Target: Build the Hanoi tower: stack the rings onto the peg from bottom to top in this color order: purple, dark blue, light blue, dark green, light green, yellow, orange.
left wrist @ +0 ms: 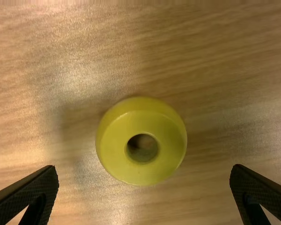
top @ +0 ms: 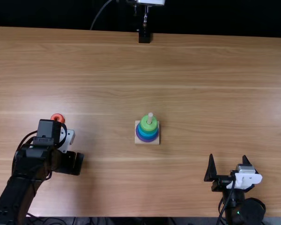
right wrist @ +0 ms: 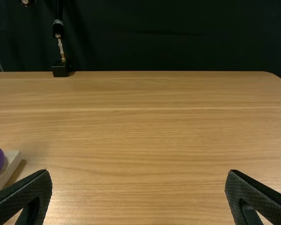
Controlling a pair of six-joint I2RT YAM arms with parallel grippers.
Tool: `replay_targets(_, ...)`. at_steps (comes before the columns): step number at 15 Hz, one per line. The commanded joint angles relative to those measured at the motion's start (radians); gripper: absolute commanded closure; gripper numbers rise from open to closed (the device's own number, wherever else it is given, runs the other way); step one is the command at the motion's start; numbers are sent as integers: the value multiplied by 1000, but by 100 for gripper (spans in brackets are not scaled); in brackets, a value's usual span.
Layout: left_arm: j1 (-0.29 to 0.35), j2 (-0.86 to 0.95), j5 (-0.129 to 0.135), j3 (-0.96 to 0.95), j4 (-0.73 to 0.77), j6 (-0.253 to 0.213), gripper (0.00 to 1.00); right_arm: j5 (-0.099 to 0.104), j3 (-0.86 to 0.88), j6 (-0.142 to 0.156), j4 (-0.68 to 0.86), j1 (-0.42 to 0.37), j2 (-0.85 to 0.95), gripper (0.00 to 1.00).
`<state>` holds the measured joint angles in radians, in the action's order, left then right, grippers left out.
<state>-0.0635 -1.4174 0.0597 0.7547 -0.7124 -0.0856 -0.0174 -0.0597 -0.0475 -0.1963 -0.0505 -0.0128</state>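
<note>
Hanoi tower (top: 149, 129), part-built, near the middle of the worktop (top: 201, 84). Left hand (left wrist: 144, 171), spread, over the yellow ring (left wrist: 113, 149), between eight and nine o'clock from the peg (top: 150, 116) in the top view; probable step, pick-up of the yellow ring. Chief risk: off-centre closure on the curved, probably slick side, with consequent tilting or sliding away. Second risk: a wide swing of the left arm (top: 27, 164), with a knock to the orange ring (top: 53, 118), close by at nine o'clock from the peg. Later risk: misaligned lowering, with perching on the peg tip. Right hand (right wrist: 138, 173), also spread, toward four o'clock. Nearest equivalent of a container: square base (top: 137, 142) with upright peg, bearing purple ring (top: 147, 140) lowest, blue bands (top: 147, 135) above, green (top: 144, 124) uppermost; number of green rings uncertain.
</note>
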Motion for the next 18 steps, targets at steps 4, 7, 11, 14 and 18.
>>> replay_targets(4,13,-46,10,38,9,-34,0,14,44,0,-74,-3,13,0)
replay_targets(7,11,-78,10,37,48,-34,0,14,44,0,-74,-3,13,0)
replay_targets(11,10,-80,12,37,57,-34,0,14,44,0,-74,-3,13,0)
replay_targets(14,8,-80,3,37,53,-34,84,14,44,0,-74,-3,13,0)
replay_targets(18,8,-77,-56,38,48,-34,100,14,44,0,-74,-3,13,0)
